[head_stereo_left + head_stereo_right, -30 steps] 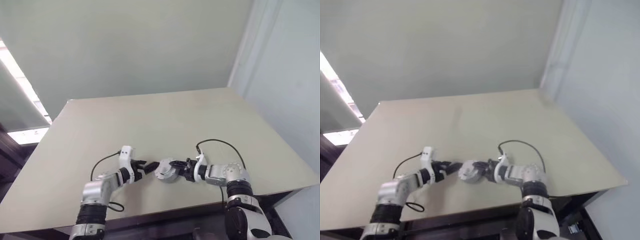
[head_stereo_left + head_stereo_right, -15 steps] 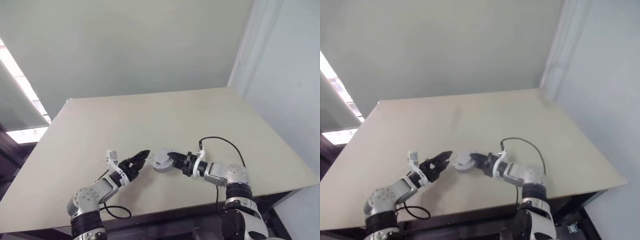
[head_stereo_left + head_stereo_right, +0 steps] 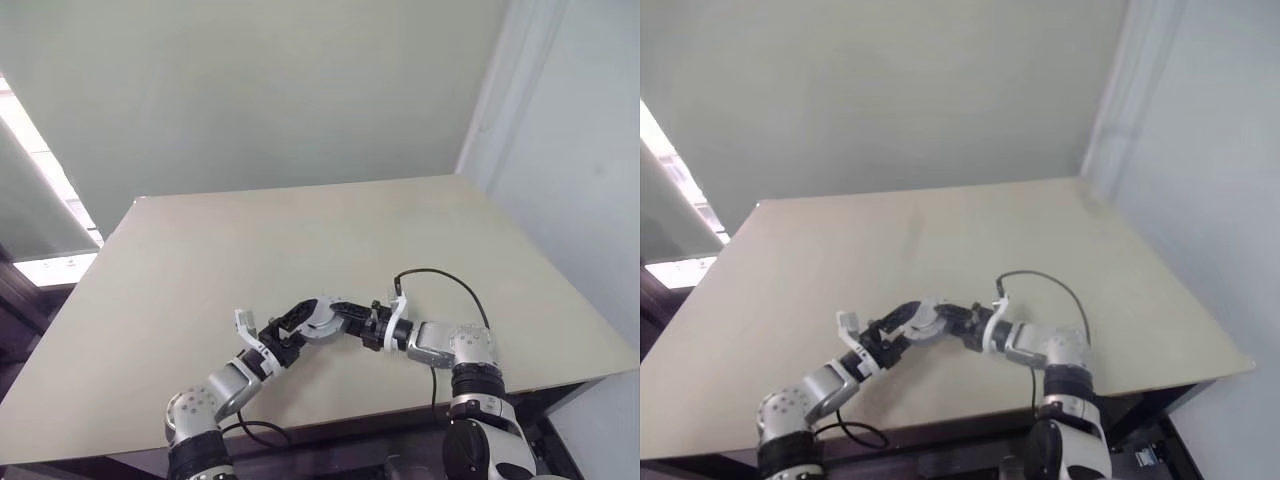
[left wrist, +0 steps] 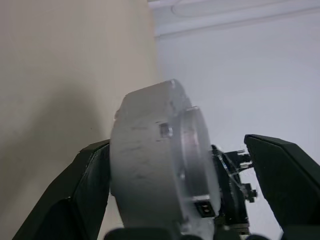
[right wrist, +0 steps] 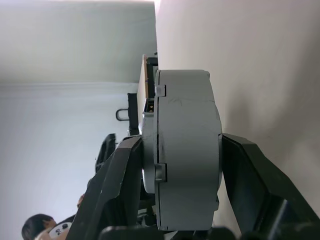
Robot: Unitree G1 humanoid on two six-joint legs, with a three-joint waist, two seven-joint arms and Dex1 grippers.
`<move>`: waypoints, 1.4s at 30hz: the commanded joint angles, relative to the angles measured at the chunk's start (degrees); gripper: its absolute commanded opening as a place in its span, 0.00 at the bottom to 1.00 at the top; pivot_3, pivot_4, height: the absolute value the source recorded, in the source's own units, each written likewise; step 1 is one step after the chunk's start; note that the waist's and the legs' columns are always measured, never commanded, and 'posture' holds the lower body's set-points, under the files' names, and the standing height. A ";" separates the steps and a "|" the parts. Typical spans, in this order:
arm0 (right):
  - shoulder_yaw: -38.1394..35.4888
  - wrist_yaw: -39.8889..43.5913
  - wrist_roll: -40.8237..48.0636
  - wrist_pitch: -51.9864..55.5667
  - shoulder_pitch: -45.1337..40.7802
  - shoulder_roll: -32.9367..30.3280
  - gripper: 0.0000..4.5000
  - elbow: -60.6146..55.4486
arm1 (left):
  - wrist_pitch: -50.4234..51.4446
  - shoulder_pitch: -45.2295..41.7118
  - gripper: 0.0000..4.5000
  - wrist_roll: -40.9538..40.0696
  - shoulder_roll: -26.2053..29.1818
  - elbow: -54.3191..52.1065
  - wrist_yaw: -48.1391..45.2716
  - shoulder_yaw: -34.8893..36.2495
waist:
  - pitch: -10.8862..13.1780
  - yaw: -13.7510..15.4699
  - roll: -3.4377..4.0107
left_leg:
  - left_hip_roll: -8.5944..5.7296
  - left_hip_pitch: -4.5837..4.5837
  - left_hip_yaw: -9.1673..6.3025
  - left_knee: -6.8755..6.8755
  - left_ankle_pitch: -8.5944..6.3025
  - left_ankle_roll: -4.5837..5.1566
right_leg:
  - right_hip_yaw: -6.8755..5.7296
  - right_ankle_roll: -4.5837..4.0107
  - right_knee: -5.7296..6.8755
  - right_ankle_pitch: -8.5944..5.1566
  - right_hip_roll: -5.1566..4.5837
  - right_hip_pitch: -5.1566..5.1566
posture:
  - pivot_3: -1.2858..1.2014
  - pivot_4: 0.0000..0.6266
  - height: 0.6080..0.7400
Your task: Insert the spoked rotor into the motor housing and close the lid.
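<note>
A: Beige tabletop (image 3: 200, 260); left gripper (image 3: 297, 318) at eight o'clock stands wide around the dull grey round assembled motor housing (image 3: 322, 320).

B: Right gripper (image 3: 338, 313), four o'clock, clamps it. A skewed handover could drop it.

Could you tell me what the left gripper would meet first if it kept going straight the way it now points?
Most likely the round grey motor assembly that the right gripper holds: it already sits between the left gripper's open fingers. Whether they touch is unclear.
</note>
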 commanded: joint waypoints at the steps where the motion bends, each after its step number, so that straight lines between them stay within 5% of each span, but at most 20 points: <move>1: -0.01 0.38 3.88 0.14 -1.99 1.95 0.47 -3.16 | -1.38 -1.01 1.00 -1.72 -0.19 0.39 0.23 -0.62 | 0.00 0.00 0.00 | 0.00 0.00 0.01 0.00 0.00 0.00 | 0.00 0.00 0.00 0.00 0.00 0.00 | 0.52 0.00 1.00; 5: 0.10 -0.15 4.40 0.00 -1.89 1.77 0.47 -3.24 | -1.21 -1.14 0.96 -2.16 0.21 1.24 0.44 -1.22 | 0.00 0.01 0.00 | 0.00 0.00 0.00 -0.02 0.00 0.00 | 0.01 0.00 -0.01 0.00 0.00 0.00 | 0.52 0.00 1.00; 13: 0.76 -0.23 5.56 0.37 -1.74 1.72 0.47 -3.48 | -0.98 -1.14 0.49 -3.05 0.90 2.33 0.07 -2.43 | 0.00 0.01 0.00 | 0.00 0.00 0.01 0.00 0.00 0.00 | 0.01 0.00 0.00 0.00 0.00 0.00 | 0.52 0.00 1.00; 21: 2.99 0.52 5.31 -1.02 -0.80 1.39 0.47 -5.08 | -1.96 -1.14 0.48 -4.91 0.12 3.19 -0.24 -2.62 | 0.00 0.01 0.00 | 0.00 0.00 0.02 0.00 0.00 0.00 | 0.01 0.00 0.00 0.00 0.00 0.00 | 0.52 0.00 1.00; 28: 6.45 3.61 5.29 -3.50 0.80 0.42 1.00 -7.20 | -4.19 -0.93 0.45 -5.49 -1.42 4.34 -0.60 -2.63 | 0.00 0.02 -0.01 | -0.01 -0.01 0.03 0.00 0.00 0.00 | 0.02 0.00 -0.01 0.00 -0.01 0.00 | 0.52 0.00 1.00; 35: 5.86 -1.70 1.85 -9.05 0.60 0.93 1.00 -5.47 | -9.23 -1.95 0.45 -5.64 -2.80 4.56 -1.31 -1.44 | 0.00 0.03 -0.01 | 0.00 0.00 0.03 0.00 0.00 0.00 | 0.03 0.00 -0.01 0.00 0.00 -0.01 | 0.52 0.00 1.00; 42: 19.01 3.61 -10.31 -26.83 5.12 -2.85 1.00 -9.43 | -19.46 -4.71 0.45 -5.62 -3.00 2.56 -0.26 0.69 | 0.00 0.02 -0.03 | -0.01 -0.01 0.05 -0.01 0.00 0.00 | 0.04 0.00 -0.02 0.00 -0.01 -0.01 | 0.52 0.00 1.00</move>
